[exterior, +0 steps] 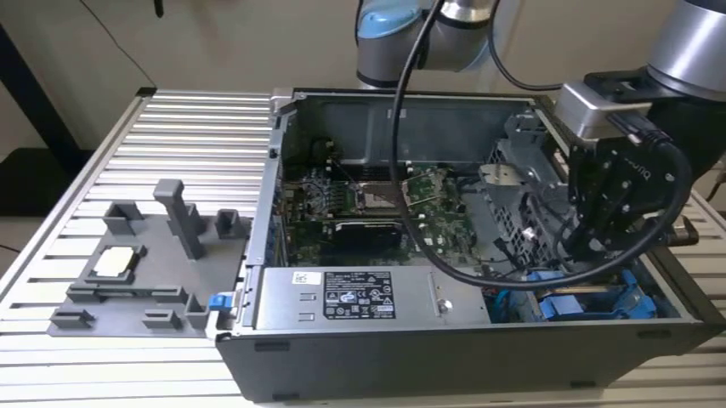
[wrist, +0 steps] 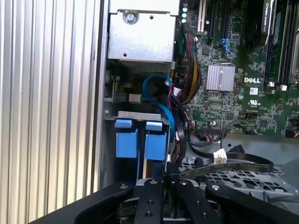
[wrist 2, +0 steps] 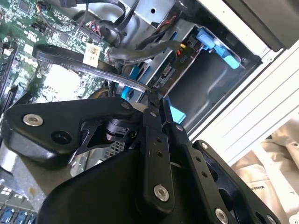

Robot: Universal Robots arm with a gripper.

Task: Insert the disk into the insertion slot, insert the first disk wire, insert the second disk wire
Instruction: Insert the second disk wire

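My gripper point(exterior: 584, 251) hangs low inside the open computer case, at the exterior view's right. Its black fingers point(wrist 2: 150, 122) stand close together, shut on the end of a flat black disk wire point(wrist 2: 70, 58) that carries a small white tag. In the first wrist view the same wire point(wrist: 243, 164) loops back to the gripper point(wrist: 163, 179). Just past the gripper point(wrist 2: 156, 100) lies the insertion slot point(wrist 2: 208, 86), a grey metal bay with blue plastic rails point(wrist 2: 210, 42). Two blue tabs point(wrist: 140, 140) sit at the slot's mouth. The disk is hidden.
A grey power-supply box point(exterior: 352, 296) with white stickers fills the case's front. The green motherboard point(exterior: 375, 204) lies behind it, and a perforated metal cage point(wrist: 243, 179) is beside the gripper. Bundled cables point(wrist: 187, 84) crowd the bay. A grey fixture point(exterior: 136, 272) rests on the slatted table.
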